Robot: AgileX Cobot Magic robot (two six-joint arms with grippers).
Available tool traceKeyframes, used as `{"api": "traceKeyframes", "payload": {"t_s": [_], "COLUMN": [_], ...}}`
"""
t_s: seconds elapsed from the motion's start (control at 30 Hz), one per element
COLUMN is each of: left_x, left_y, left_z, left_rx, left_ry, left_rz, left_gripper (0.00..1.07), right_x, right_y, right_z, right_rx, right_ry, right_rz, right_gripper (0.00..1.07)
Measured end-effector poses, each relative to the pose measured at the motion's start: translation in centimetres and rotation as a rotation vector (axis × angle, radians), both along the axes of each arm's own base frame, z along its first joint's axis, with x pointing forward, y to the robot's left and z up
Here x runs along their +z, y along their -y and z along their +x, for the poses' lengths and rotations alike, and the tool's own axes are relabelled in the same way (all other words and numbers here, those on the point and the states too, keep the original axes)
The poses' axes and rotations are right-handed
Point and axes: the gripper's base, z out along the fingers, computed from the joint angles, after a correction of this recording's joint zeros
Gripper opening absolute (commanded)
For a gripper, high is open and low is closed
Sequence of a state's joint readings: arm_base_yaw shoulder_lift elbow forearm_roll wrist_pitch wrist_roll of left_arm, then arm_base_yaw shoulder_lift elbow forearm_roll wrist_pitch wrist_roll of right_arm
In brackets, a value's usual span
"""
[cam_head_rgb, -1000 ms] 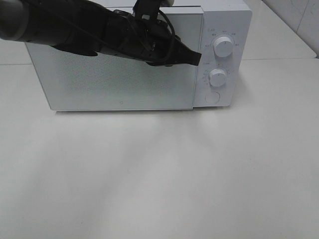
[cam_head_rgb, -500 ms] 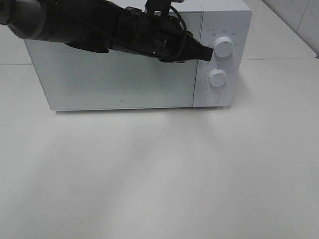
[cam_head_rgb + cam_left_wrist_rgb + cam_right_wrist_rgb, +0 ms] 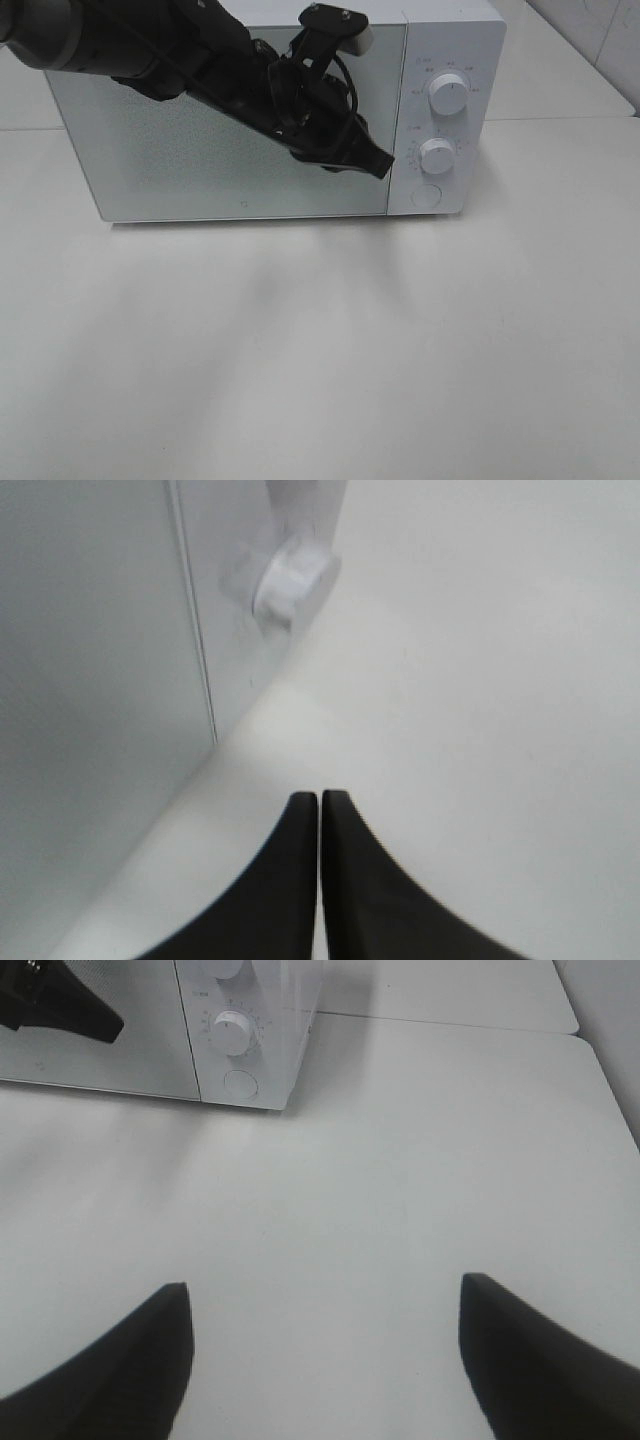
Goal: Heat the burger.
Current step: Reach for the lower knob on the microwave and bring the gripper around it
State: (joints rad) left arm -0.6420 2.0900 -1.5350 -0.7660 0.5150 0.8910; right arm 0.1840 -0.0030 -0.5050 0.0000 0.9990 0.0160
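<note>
The burger is out of view. A white microwave (image 3: 240,150) stands at the back of the table with its door closed. My left gripper (image 3: 378,165) is shut, empty, with its tip in front of the door's right edge, just left of the lower knob (image 3: 437,156). The left wrist view shows the two black fingers (image 3: 290,880) pressed together, with the door seam and a knob (image 3: 290,575) beyond. My right gripper (image 3: 325,1310) is open and empty above the bare table, and it does not appear in the overhead view. The left gripper's tip (image 3: 95,1022) also shows at the microwave (image 3: 250,1070) in the right wrist view.
The microwave's control panel has an upper knob (image 3: 447,95), the lower knob and a round button (image 3: 426,196). The white table (image 3: 320,350) stretches in front of the microwave. A tiled wall (image 3: 600,30) rises at the back right.
The left gripper's tip has dropped from beside the upper knob to the door's right edge near the lower knob. The right gripper stays open.
</note>
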Motion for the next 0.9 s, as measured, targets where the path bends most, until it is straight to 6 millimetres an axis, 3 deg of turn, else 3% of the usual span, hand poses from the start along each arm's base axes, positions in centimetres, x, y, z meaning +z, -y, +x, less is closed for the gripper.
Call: {"api": "traceKeyframes", "payload": {"t_s": [0.13, 0.5, 0.57, 0.63, 0.67, 0.7, 0.77, 0.83, 0.87, 0.9], "left_x": [0.4, 6.5, 8.1, 8.5, 9.3, 9.3, 10.1, 10.2, 10.4, 10.4], "left_y": [-0.9, -4.2, -6.2, -6.8, -8.5, -8.5, -11.0, -12.0, -13.9, -13.9], "left_z": [-0.8, -2.8, -2.5, -2.3, -1.8, -1.8, -1.1, -1.0, -0.9, -0.9], "left_rx": [0.014, 0.113, 0.190, 0.212, 0.274, 0.274, 0.360, 0.392, 0.448, 0.448], "left_ry": [-0.076, -0.143, -0.168, -0.175, -0.192, -0.192, -0.232, -0.246, -0.271, -0.271], "left_rz": [0.098, 0.196, 0.179, 0.175, 0.160, 0.160, 0.154, 0.152, 0.157, 0.157], "left_gripper": [0.00, 0.00, 0.00, 0.00, 0.00, 0.00, 0.00, 0.00, 0.00, 0.00], "right_x": [0.0, 0.0, 0.0, 0.0, 0.0, 0.0, 0.0, 0.0, 0.0, 0.0], "right_y": [0.0, 0.0, 0.0, 0.0, 0.0, 0.0, 0.0, 0.0, 0.0, 0.0], "right_z": [0.0, 0.0, 0.0, 0.0, 0.0, 0.0, 0.0, 0.0, 0.0, 0.0], "right_rx": [0.000, 0.000, 0.000, 0.000, 0.000, 0.000, 0.000, 0.000, 0.000, 0.000], "right_ry": [0.000, 0.000, 0.000, 0.000, 0.000, 0.000, 0.000, 0.000, 0.000, 0.000], "right_rz": [0.000, 0.000, 0.000, 0.000, 0.000, 0.000, 0.000, 0.000, 0.000, 0.000], "right_gripper": [0.68, 0.68, 0.68, 0.68, 0.68, 0.68, 0.68, 0.68, 0.68, 0.68]}}
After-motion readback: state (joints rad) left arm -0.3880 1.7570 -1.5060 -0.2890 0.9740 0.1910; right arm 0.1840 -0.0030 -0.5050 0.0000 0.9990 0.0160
